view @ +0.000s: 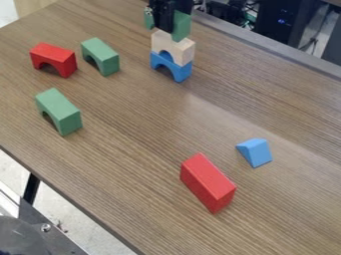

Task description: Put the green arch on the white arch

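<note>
Looking right across the scene now, and there's no lettering, label, brand, number or sign that can be read on anything here!
</note>
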`<state>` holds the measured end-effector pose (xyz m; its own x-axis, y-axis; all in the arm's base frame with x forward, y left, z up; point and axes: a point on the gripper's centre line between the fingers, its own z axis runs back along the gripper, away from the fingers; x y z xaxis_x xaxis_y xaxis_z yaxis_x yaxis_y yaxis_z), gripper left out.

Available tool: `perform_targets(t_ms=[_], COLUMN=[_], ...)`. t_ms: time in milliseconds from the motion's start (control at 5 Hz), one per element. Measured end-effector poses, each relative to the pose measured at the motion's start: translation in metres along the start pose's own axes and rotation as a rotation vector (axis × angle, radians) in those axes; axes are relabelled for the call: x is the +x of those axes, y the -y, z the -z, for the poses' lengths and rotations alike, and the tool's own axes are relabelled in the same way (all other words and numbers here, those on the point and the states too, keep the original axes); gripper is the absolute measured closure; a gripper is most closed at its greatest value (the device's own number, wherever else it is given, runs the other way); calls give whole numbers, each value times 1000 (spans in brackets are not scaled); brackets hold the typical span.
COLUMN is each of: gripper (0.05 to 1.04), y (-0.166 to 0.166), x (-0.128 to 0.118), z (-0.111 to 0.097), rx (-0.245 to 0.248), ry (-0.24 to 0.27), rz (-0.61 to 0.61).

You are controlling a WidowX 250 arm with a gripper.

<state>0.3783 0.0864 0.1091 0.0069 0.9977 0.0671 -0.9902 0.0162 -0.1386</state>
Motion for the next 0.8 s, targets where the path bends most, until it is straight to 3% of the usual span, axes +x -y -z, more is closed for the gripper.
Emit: perform_targets(t_ms=[800], gripper=[504], y=[4], x=[-11], z=[-1], rx=[-11], ry=[8], rz=[37])
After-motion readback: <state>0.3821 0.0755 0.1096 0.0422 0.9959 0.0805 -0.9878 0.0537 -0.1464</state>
